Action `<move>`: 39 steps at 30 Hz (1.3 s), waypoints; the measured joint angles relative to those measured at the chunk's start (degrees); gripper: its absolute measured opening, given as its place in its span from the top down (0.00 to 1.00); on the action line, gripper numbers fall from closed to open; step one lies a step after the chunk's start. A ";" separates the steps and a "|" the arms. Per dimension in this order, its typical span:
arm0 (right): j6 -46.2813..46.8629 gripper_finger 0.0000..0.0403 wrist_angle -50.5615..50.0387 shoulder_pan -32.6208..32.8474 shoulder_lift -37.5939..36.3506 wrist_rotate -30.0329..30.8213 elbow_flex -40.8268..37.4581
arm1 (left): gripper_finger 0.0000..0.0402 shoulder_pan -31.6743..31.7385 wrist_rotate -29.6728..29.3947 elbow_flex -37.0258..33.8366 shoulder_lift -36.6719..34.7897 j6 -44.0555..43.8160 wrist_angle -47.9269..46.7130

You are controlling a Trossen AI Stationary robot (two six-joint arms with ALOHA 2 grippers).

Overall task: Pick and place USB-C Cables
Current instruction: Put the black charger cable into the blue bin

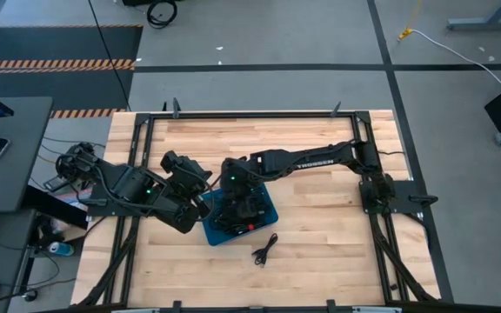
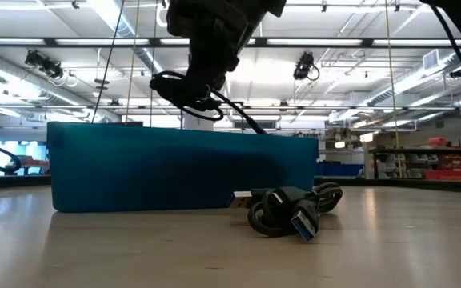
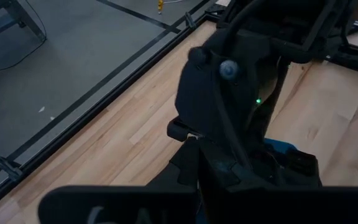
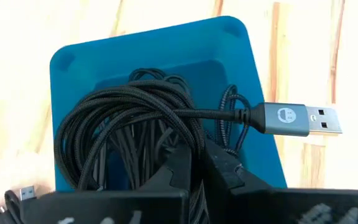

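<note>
The right end effector (image 4: 194,165) hangs over the blue tray (image 1: 268,211), its fingers clamped on a coiled USB cable (image 4: 129,118) whose grey plug (image 4: 294,120) juts out past the tray's wall. In the low view the same coil dangles above the tray's rim, clear of it, so the step in hand looks like the carry over the tray, either a pick just lifted or a drop about to be made; which of the two cannot be told from here. More black cables lie bundled in the tray beneath the held coil. One loose cable (image 1: 265,249) rests on the table (image 1: 337,252) just beside the tray's near side, apart from it, its blue-tongued plug facing the low camera.

The left end effector (image 1: 200,206) is closed on nothing visible and sits at the tray's left edge, very near the right arm's wrist.

If it is a drop, the next move calls for a short lowering and release, with the stiff plug end turned inside the wall so it does not hang over. The crowding of both arms over the tray calls for care
</note>
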 joint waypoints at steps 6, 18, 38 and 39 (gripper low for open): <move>-0.20 0.95 -0.07 0.62 -0.02 0.05 -3.15 | 0.99 0.00 0.01 0.00 -0.01 0.02 -0.01; -0.17 0.95 1.26 0.52 -0.02 4.14 -8.61 | 0.99 -0.02 0.00 0.00 -0.01 0.01 0.01; 2.53 0.55 1.28 2.27 -9.85 4.26 -7.93 | 0.99 -0.02 -0.01 0.00 0.01 -0.07 0.05; 3.67 0.55 0.81 2.26 -11.48 4.01 -7.91 | 0.99 -0.02 -0.01 0.00 -0.01 -0.07 0.05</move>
